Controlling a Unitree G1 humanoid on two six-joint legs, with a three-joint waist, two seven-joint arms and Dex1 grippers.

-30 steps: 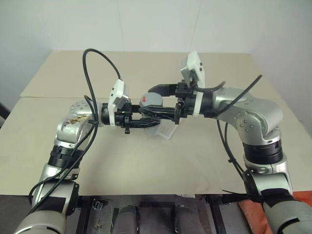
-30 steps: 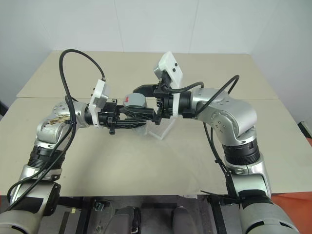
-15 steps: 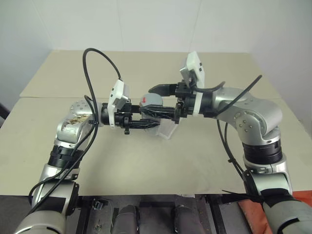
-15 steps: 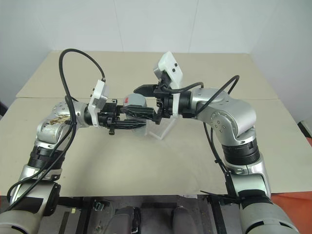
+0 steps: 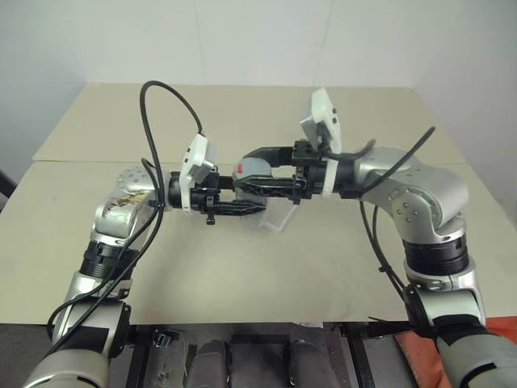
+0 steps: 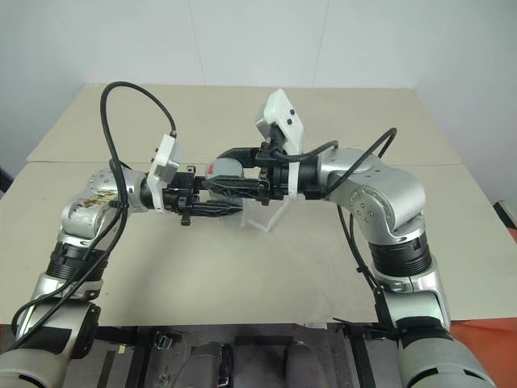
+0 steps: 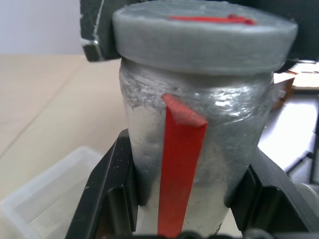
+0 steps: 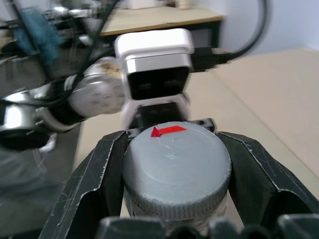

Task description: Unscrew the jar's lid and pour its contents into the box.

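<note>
Jar (image 7: 199,149) sits upright in mid-air above the middle of the desk (image 5: 266,267), held between the two arms. Its grey lid (image 8: 175,159) is on, a small red mark on top. The left gripper (image 5: 242,198) reaches in from nine o'clock, its black fingers (image 7: 107,199) clamped on the jar's body below the cap. The right gripper (image 5: 262,167) comes in from three o'clock, level, its fingers (image 8: 97,184) closed against opposite sides of the lid. Just below the jar and toward four o'clock of it, the clear box (image 5: 276,218) rests on the desk; one corner of it also shows past the jar in the left wrist view. The contents cannot be made out through the jar's wall.
</note>
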